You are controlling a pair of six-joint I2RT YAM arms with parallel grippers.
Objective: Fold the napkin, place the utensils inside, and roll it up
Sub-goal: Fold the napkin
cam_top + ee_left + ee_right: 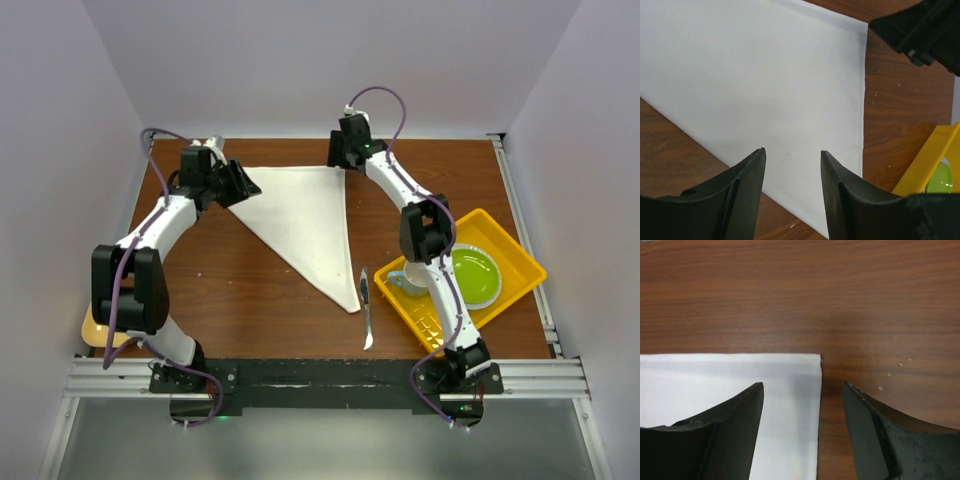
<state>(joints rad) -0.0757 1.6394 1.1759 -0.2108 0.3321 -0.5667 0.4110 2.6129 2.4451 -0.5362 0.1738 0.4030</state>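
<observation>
- When moving off the napkin (305, 215), folded to a white triangle in the upper centre of the top view, lift straight up to avoid dragging the fold open.
- Left gripper (793, 151): over the triangle's upper-left corner, jaws partly apart, nothing held, cloth showing in the gap.
- Right gripper (802, 383): over the upper-right corner, jaws partly open, one finger above cloth and the other above bare wood, nothing held.
- Judged next: fetch the knife (366, 305), lying flat at lower centre, just right of the triangle's lowest point and just beside the yellow tray (522, 252).
- Approach the knife from above with jaws across its narrow width. Expect a thin, slippery hold on flat metal lying flush on the table (250, 300).
- Keep clear of the tray rim during descent, as it is the likeliest obstruction, on the frame-right side of the knife.
- Leave untouched the green plate (475, 272) and the cup (405, 280) inside the tray.
- Lay the knife on the cloth near one edge and parallel to it, ready for rolling.
</observation>
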